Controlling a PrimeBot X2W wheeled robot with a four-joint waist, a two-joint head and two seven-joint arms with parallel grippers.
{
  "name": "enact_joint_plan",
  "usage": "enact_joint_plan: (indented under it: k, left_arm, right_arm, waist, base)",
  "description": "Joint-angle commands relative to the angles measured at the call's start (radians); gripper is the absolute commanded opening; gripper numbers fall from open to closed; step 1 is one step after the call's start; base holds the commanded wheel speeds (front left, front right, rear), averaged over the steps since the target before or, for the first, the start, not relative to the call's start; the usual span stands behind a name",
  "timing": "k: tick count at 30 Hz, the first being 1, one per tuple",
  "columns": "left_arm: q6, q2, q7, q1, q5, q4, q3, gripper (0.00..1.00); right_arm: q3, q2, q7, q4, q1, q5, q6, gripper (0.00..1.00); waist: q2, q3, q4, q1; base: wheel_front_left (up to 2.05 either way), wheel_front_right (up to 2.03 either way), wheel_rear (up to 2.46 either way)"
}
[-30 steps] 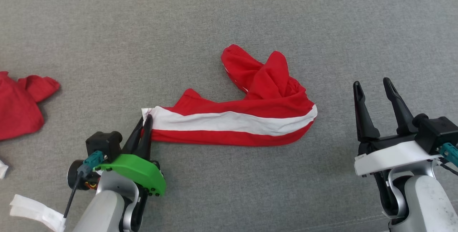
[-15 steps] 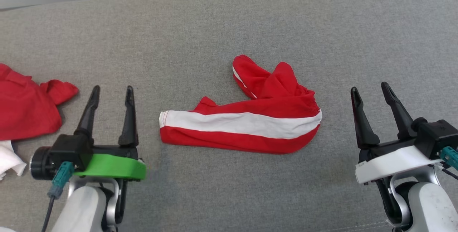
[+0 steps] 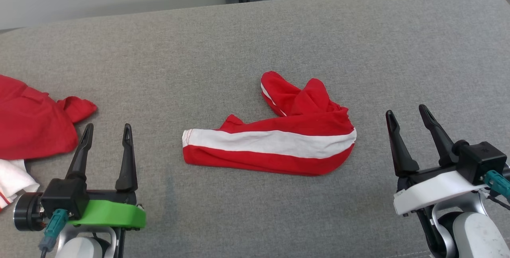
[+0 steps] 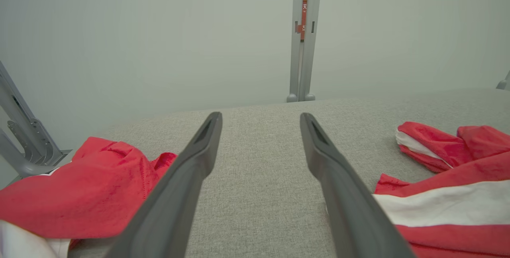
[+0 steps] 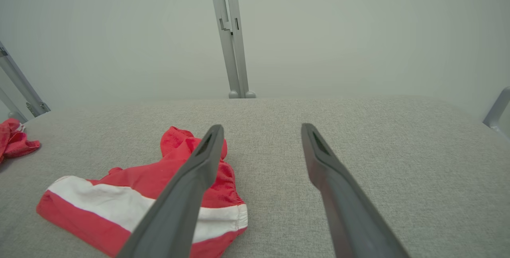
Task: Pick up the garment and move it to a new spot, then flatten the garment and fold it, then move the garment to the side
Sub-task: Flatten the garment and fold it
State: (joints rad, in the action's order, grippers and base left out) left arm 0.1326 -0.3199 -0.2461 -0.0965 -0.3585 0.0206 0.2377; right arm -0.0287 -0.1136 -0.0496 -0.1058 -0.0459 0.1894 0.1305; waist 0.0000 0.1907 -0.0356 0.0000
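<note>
Flattening reads as the step in hand — the garment lies loose and crumpled, with nothing folded yet. Far left is a separate red cloth [image 3: 32, 122] with a white scrap [image 3: 14, 178] beside it. Neither is part of my job, so any left sweep should avoid them. My left gripper [image 3: 108, 127] hovers just right of that heap, jaws open and empty, fingers pointing up the grey surface [image 3: 255, 31], apart from the garment's near end. The garment [image 3: 275, 142] — red with a white stripe — sits mid-surface between my two grippers, touching neither. Its left end is a flat hem with the stripe running into it. Its upper right part is a bunched piece doubled over toward the far side. My right gripper [image 3: 405, 110] hangs to the right of that bunched end, jaws open and empty too.

To do it well, I judge:
- Pinch the left hem low at the stripe with the left gripper.
- Take the right edge under the bunch with the right gripper, catching an edge rather than the whole wad.
- Pull apart gently so the cloth goes taut without dragging.
- Lay the doubled piece out flat.

Risk: thin fabric could slip from my long fingers, or the layers could lift together.
</note>
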Motion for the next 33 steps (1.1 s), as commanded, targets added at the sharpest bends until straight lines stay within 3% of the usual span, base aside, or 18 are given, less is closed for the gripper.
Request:
enact_joint_plan:
  k: [1, 8, 12, 19, 26, 27, 29, 30, 33]
  left_arm:
    - [0.007, -0.005, 0.004, 0.012, -0.002, -0.005, 0.001, 1.0]
    - [0.006, -0.001, 0.022, -0.011, -0.004, -0.007, 0.015, 1.0]
    - [-0.036, 0.012, 0.083, -0.08, -0.005, 0.004, 0.068, 1.0]
    - [-0.121, 0.058, 0.301, -0.199, -0.058, 0.146, 0.175, 1.0]
    - [-0.167, 0.077, 0.361, -0.255, -0.122, 0.296, 0.174, 1.0]
    - [-0.172, 0.078, 0.355, -0.264, -0.125, 0.31, 0.173, 0.96]
    - [-0.182, 0.081, 0.344, -0.273, -0.135, 0.336, 0.171, 0.21]
    - [-0.187, 0.083, 0.342, -0.276, -0.137, 0.345, 0.172, 0.0]
    - [-0.199, 0.085, 0.327, -0.297, -0.145, 0.366, 0.174, 0.0]
  right_arm:
    - [0.0, -0.003, 0.005, -0.003, 0.008, 0.005, 0.0, 1.0]
    - [0.003, -0.003, 0.003, -0.006, 0.0, 0.005, 0.0, 1.0]
    - [0.007, -0.003, 0.004, -0.013, -0.016, 0.004, 0.0, 1.0]
    - [-0.017, 0.0, 0.0, 0.001, -0.045, 0.008, 0.0, 1.0]
    - [-0.03, -0.011, -0.002, 0.036, -0.06, 0.013, 0.0, 1.0]
    - [-0.034, -0.015, -0.003, 0.042, -0.06, 0.012, 0.0, 1.0]
    - [-0.052, -0.023, -0.001, 0.053, -0.061, 0.014, 0.0, 1.0]
    - [-0.061, -0.026, 0.001, 0.058, -0.061, 0.014, 0.0, 1.0]
    - [-0.101, -0.041, 0.007, 0.077, -0.068, 0.027, 0.0, 1.0]
  waist:
    - [0.0, 0.001, 0.0, 0.0]
    - [0.0, 0.015, -0.001, 0.0]
    - [0.0, 0.048, 0.003, 0.0]
    - [0.0, 0.114, -0.015, 0.0]
    - [0.0, 0.156, -0.031, 0.0]
    - [0.0, 0.161, -0.031, 0.0]
    - [0.0, 0.171, -0.03, 0.0]
    - [0.0, 0.174, -0.029, 0.0]
    - [0.0, 0.186, -0.021, 0.0]
  base:
    - [0.0, 0.0, 0.0]
    - [0.0, 0.0, 0.0]
    - [0.0, 0.0, 0.0]
    - [0.0, 0.0, 0.0]
    - [0.0, 0.0, 0.0]
    - [0.0, 0.0, 0.0]
    - [0.0, 0.0, 0.0]
    - [0.0, 0.0, 0.0]
    - [0.0, 0.0, 0.0]
